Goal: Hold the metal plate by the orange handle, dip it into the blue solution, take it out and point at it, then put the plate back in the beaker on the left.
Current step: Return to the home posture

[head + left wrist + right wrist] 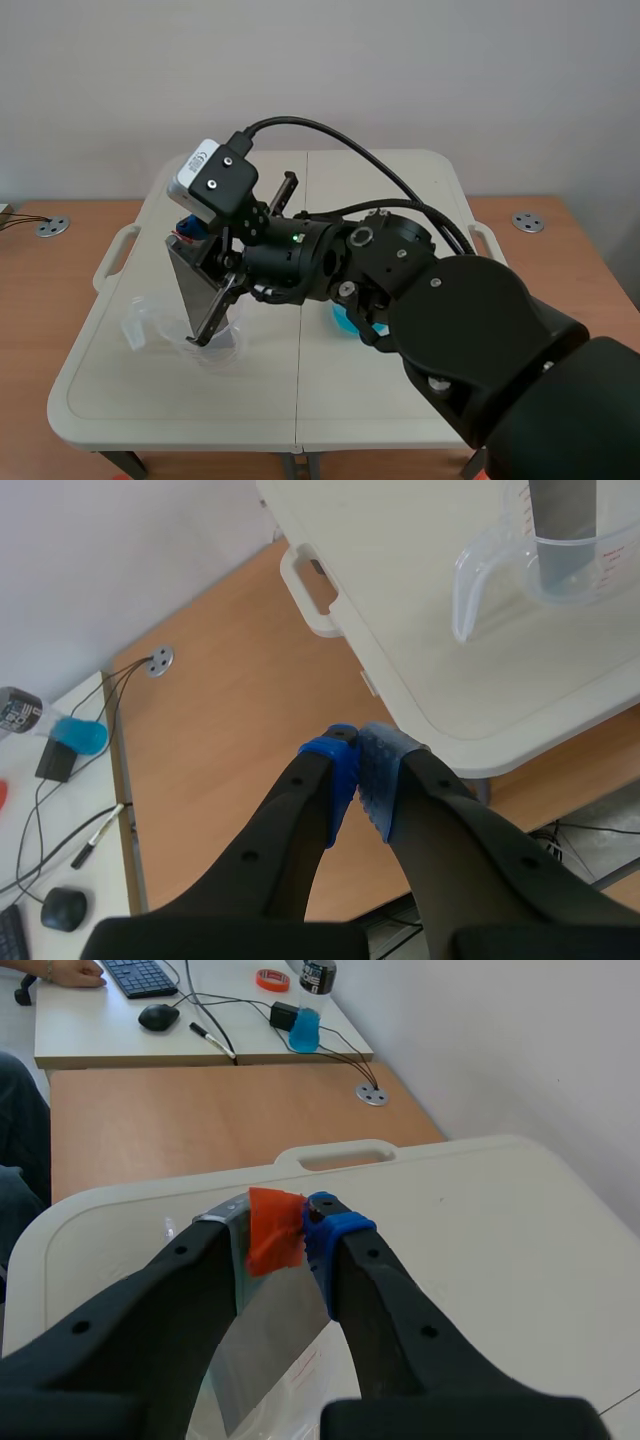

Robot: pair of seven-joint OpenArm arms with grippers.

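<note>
My right gripper [195, 232] reaches across from the right and is shut on the orange handle [275, 1230] of the grey metal plate [192, 285]. The plate hangs tilted, its lower end inside the clear beaker [215, 345] on the left of the white table [380, 400]. The left wrist view shows the same plate [562, 520] standing in the beaker [540, 580]. A little of the blue solution [343, 322] shows behind the right arm. My left gripper [358, 770] is shut on nothing, off the table's left side over the wooden desk; the scene view does not show it.
The right arm [470, 340] covers the table's middle and right. The white table has a carrying slot [335, 1155] at its left end. Beyond it stands a desk with a mouse [160, 1017] and cables, and a person's hand [75, 972] rests there.
</note>
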